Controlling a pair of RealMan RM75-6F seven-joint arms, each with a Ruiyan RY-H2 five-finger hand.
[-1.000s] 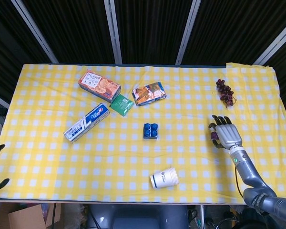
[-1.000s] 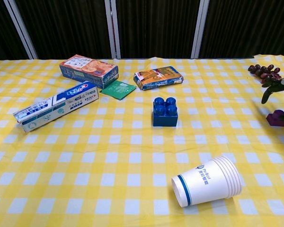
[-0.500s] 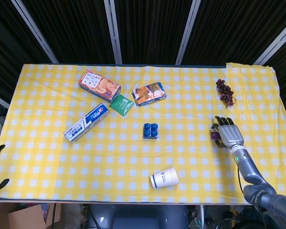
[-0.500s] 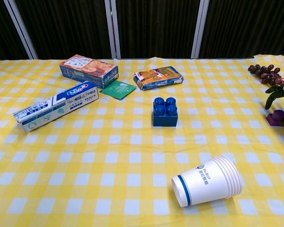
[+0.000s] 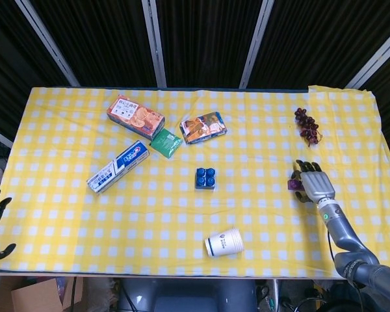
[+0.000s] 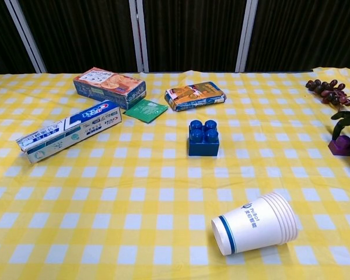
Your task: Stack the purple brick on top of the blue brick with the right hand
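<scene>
fingers (image 5: pixel 303 166) of our right hand (image 5: pixel 313 184) have dropped over the purple brick (image 6: pixel 345 144) at the desk's (image 5: pixel 182 214) right side, grip unclear, blue brick (image 5: pixel 205 177) well apart, so we're pre-lift.

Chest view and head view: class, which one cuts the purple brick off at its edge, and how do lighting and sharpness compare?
Chest view: purple brick clipped at the right frame edge; near paper cup sharp, soft shadows. Head view: evenly lit, the brick small, partly hidden under the right robot hand.
</scene>
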